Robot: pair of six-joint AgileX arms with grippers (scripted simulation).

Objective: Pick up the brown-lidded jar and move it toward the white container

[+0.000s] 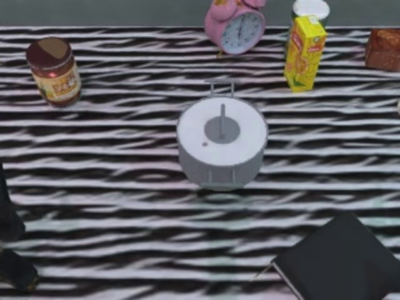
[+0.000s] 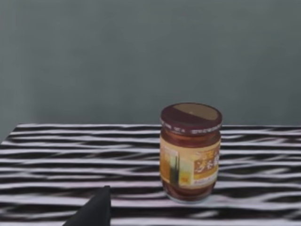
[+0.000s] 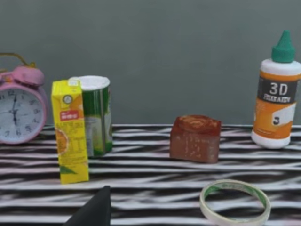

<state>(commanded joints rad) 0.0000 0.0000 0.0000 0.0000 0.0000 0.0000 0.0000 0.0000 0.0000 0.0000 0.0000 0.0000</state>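
Note:
The brown-lidded jar (image 1: 54, 70) stands upright at the table's far left corner, with a dark brown lid, a red band and a yellow-orange label. In the left wrist view the jar (image 2: 190, 150) is straight ahead and some way off. The white container (image 1: 222, 140), a wide squat drum with a grey disc and an upright pin, sits mid-table, to the right of the jar. My left gripper (image 1: 15, 265) waits at the near left edge, open and empty, with one dark fingertip (image 2: 96, 209) showing. My right gripper (image 1: 344, 262) is parked at the near right, open, with one fingertip (image 3: 96, 209) in view.
Along the far edge stand a pink alarm clock (image 1: 236, 25), a yellow juice carton (image 1: 304, 53), a white-topped green can (image 1: 310, 9) and a brown block (image 1: 382, 49). The right wrist view also shows a glue bottle (image 3: 277, 99) and a tape roll (image 3: 235, 200).

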